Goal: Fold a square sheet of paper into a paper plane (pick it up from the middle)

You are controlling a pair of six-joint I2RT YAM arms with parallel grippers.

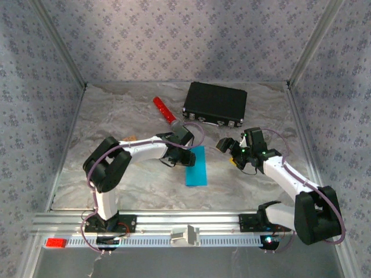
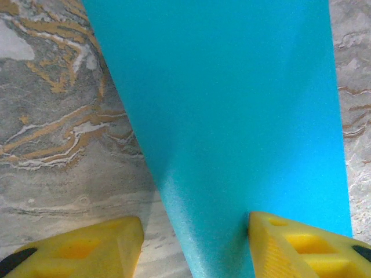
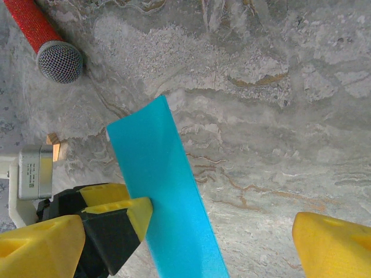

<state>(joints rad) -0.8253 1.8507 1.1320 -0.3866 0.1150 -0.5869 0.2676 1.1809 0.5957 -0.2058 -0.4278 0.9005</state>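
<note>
My left arm stretches forward, left gripper (image 2: pixel 196 223) half-spread over the folded sheet of paper (image 2: pixel 232 104); right gripper (image 3: pixel 188 229) hovers released.

A robot test booth was suggested; a marble-patterned table (image 1: pixel 145 185) was enclosed by patterned wall panels (image 1: pixel 174 35) in the upper frame; robot arms (image 1: pixel 142 147) were bolted to a rail (image 1: pixel 151 221) at the bottom.

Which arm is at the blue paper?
The left arm: its jaws straddle the blue paper, one yellow finger touching its edge. The right arm holds its jaws open, off to the side.
</note>
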